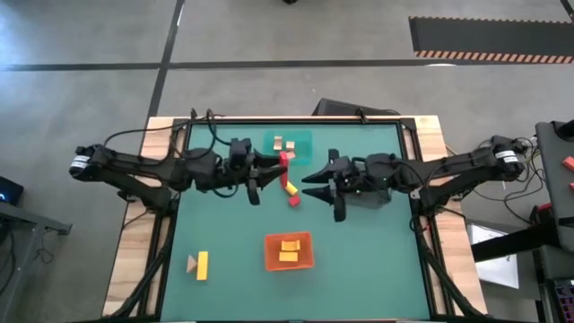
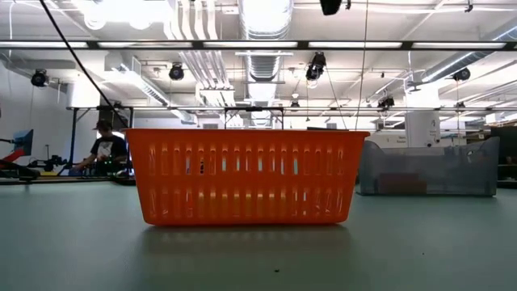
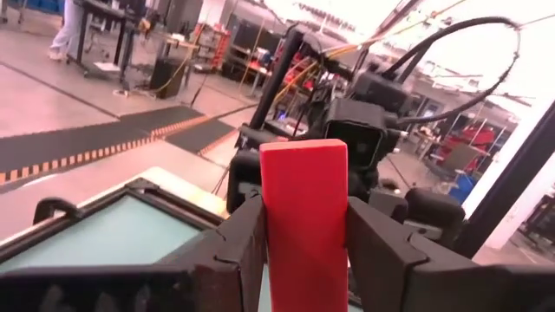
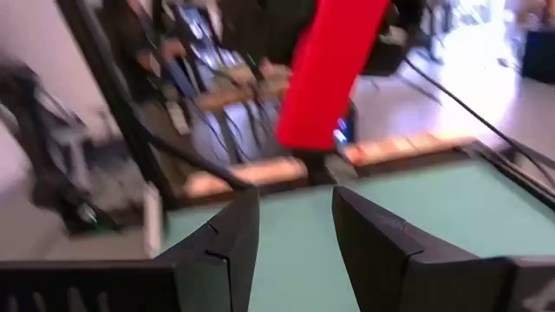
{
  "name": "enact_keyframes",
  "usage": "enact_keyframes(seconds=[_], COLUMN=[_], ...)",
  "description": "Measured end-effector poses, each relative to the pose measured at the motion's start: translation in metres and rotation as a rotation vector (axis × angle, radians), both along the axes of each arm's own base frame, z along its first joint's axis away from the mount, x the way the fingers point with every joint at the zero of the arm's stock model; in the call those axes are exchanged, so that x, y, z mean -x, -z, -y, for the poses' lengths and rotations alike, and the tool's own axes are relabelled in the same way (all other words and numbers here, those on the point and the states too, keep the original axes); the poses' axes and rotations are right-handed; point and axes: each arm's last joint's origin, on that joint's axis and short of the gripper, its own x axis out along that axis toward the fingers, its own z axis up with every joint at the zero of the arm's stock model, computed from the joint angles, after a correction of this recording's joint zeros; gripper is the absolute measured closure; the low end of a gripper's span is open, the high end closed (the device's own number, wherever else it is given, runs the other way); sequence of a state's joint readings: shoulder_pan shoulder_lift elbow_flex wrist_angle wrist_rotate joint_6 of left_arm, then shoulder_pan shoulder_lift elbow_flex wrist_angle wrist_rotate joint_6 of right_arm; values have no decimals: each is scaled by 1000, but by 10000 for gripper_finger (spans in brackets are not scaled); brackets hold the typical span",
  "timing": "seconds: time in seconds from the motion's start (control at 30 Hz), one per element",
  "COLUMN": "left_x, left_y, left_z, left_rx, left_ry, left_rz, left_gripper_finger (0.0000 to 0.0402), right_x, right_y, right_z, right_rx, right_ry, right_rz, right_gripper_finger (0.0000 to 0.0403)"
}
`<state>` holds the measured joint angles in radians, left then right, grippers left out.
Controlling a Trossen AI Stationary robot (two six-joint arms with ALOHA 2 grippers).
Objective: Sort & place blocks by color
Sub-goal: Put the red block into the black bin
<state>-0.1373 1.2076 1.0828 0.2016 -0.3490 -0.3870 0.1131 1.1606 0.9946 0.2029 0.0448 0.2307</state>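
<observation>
1. holding a red bar (image 3: 303,221) upright between its fingers, the left gripper (image 1: 273,169) is clamped on it above the middle of the table (image 1: 359,269), near the teal tray (image 1: 300,137).
2. the right gripper (image 1: 314,184) faces it with fingers apart and empty; if it closes too early or off centre, the bar could tilt or drop.
3. a falling bar may land on the loose red and yellow blocks (image 1: 291,193) below and scatter them.
4. the orange tray (image 1: 289,251) already holds yellow pieces, so a wrong drop there would mix the colours.
</observation>
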Motion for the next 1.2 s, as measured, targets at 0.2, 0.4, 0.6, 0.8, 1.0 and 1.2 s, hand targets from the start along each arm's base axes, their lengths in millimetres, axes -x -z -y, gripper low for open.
enact_keyframes(seconds=[0.2,0.4,0.6,0.8,1.0,1.2], left_x=[-2,-15,-32,-40,-40,-39], left_y=[0,4,9,15,15,16], left_z=[1,5,9,11,10,8], left_rx=[-4,-7,-35,-37,-39,-48], left_ry=[23,110,159,174,169,167], left_rz=[6,60,130,134,130,118], left_gripper_finger=[288,288,288,288,288,283], right_x=[0,-9,-13,-14,-14,-14], right_y=[-2,-13,-21,-20,-19,-18], right_z=[0,0,-2,3,5,5], right_rx=[-74,-71,-51,-47,-42,-47], right_ry=[-22,-22,-56,-39,-35,-34], right_rz=[59,85,98,85,73,63], right_gripper_finger=[240,197,172,174,235,282])
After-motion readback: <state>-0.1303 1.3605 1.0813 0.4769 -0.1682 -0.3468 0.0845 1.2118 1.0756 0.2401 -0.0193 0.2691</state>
